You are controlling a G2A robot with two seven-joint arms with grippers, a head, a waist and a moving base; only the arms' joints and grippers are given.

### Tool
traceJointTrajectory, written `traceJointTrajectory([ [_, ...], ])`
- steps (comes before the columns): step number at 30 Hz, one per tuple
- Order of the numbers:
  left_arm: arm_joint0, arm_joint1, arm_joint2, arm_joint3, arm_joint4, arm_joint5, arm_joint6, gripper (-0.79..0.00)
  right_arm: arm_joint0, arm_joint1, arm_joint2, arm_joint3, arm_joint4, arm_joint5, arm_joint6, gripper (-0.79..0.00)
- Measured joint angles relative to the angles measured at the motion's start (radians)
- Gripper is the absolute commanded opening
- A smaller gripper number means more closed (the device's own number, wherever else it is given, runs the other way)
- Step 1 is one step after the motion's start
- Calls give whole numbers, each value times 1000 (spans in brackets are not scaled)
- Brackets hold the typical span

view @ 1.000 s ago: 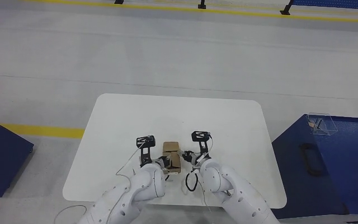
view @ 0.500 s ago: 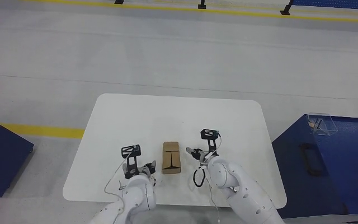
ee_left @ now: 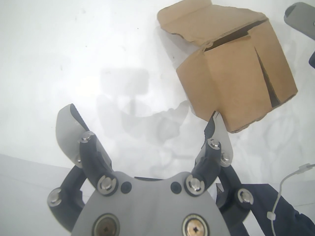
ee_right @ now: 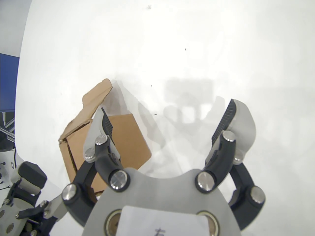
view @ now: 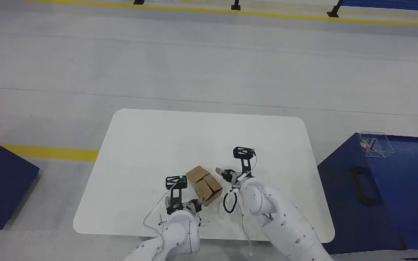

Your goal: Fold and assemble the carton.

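A small brown carton [view: 204,184] lies skewed on the white table [view: 144,143], near the front edge. One end flap [ee_left: 187,18] stands loose and the top seam gapes. My left gripper [ee_left: 144,114] is open at the carton's [ee_left: 236,74] near corner, with one fingertip [ee_left: 216,119] touching it. On the carton's [ee_right: 128,136] other side my right gripper [ee_right: 168,108] is also open, one finger [ee_right: 103,121] near the box but clear of it and nothing between the fingers. From above, the left gripper [view: 192,205] and right gripper [view: 223,174] flank the carton.
A blue cabinet [view: 372,189] with a clear holder [view: 373,143] on it stands past the table's right edge. Another blue block [view: 13,183] sits off the left side. The table's front edge runs close behind both wrists.
The carton has turned from square to skewed. My left gripper swung out to the left, then came back in to the carton's near corner. The right gripper moved only slightly.
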Motion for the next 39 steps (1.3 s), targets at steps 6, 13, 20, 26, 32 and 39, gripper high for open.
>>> traceJointTrajectory([
  [6, -66, -56, 62, 79, -16, 11, 11, 0, -29, 8, 90, -47, 38, 6, -30, 0],
  [13, -108, -106, 89, 167, 12, 60, 65, 0, -73, 15, 170, -90, 100, 3, -35, 0],
  [20, -105, -106, 85, 168, 32, 64, 65, 0, -75, 14, 171, -86, 104, 3, -39, 0],
  [26, 12, -91, -55, 2, -73, 44, 178, 0, -80, 8, 194, -74, 168, -8, -71, 0],
  [32, 167, -82, -212, -160, -240, -50, 339, 0, -88, 4, 202, -73, 183, -19, -92, 0],
  [39, 243, -106, -312, -180, -566, -210, 564, 0, -89, 2, 198, -71, 187, -19, -96, 0],
])
